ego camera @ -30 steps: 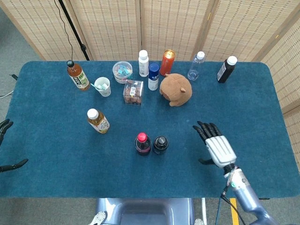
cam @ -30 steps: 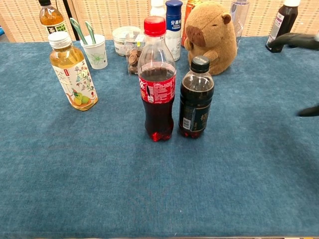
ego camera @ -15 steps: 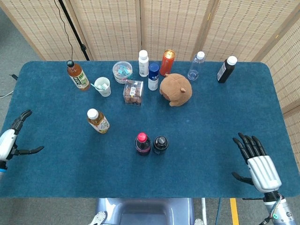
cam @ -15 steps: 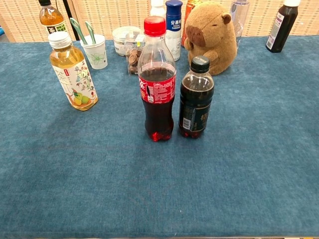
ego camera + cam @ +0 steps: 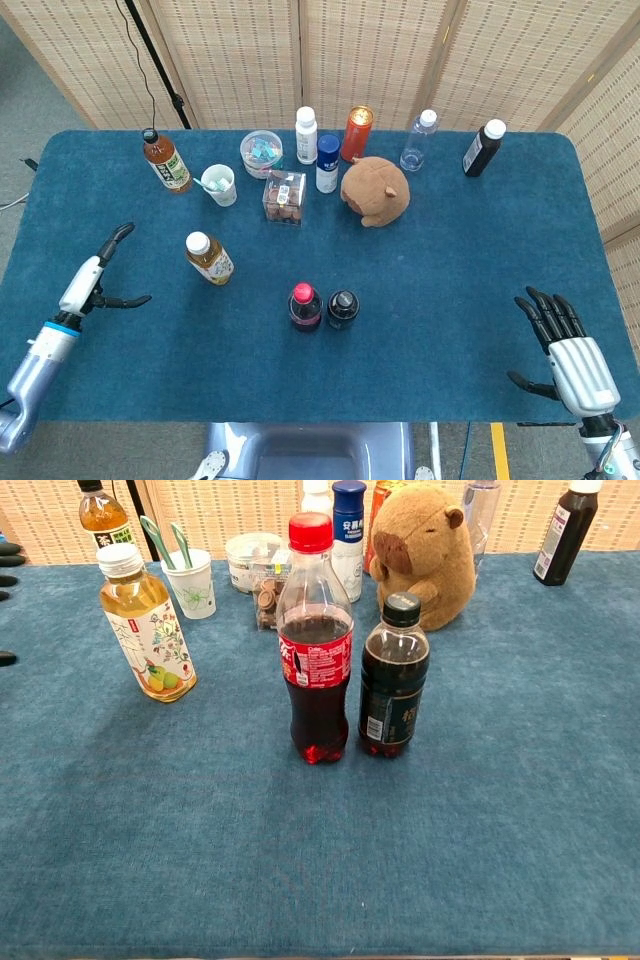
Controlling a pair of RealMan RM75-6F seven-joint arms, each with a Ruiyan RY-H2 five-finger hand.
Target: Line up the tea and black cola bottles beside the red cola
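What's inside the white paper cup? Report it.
The cup holds two pale green utensil handles that stick out above its rim, leaning left. Their lower ends and the cup's bottom are hidden by its wall, so whether they are spoons or forks cannot be told.

Black cola (image 5: pixel 393 676) stands beside red cola (image 5: pixel 315 640); tea bottle (image 5: pixel 146 622) stands apart.

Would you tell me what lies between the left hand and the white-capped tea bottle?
Only bare blue tablecloth: in the head view the left hand sits apart from the tea bottle, fingers apart, holding nothing.
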